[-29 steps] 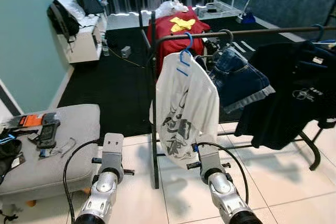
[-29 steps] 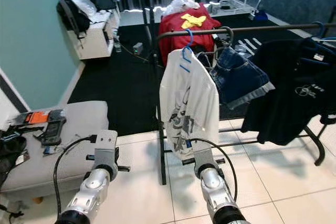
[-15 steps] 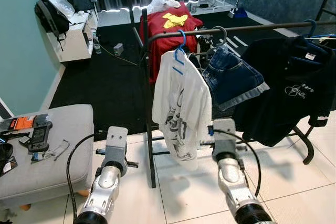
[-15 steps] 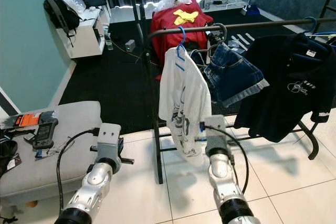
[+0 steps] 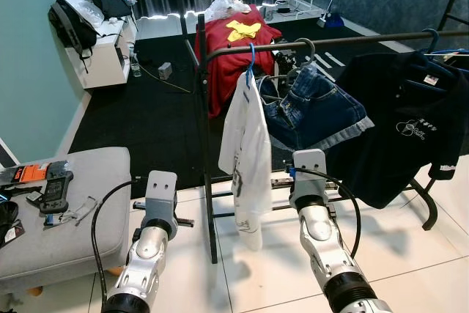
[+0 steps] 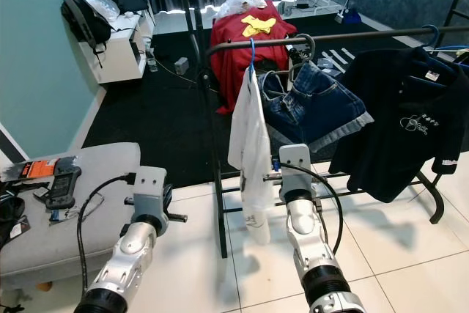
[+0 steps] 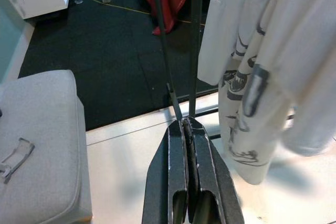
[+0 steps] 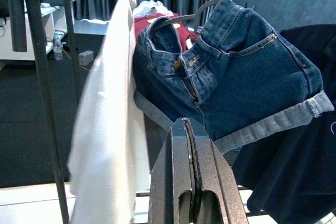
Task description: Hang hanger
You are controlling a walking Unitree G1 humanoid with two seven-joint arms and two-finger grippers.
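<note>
White shirt (image 5: 248, 153) is hanging on the rack (image 5: 315, 42) over tile floor (image 5: 410, 254), both end effectors (image 7: 187, 127) (image 8: 187, 127) pinching together, empty.

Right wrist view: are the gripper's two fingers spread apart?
No, the right gripper has its fingers pressed together, empty, before the denim shorts.

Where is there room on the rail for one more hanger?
The rail is bare between the denim shorts and the black shirt. It is crowded at its left end, where the white shirt hangs against the shorts.
</note>
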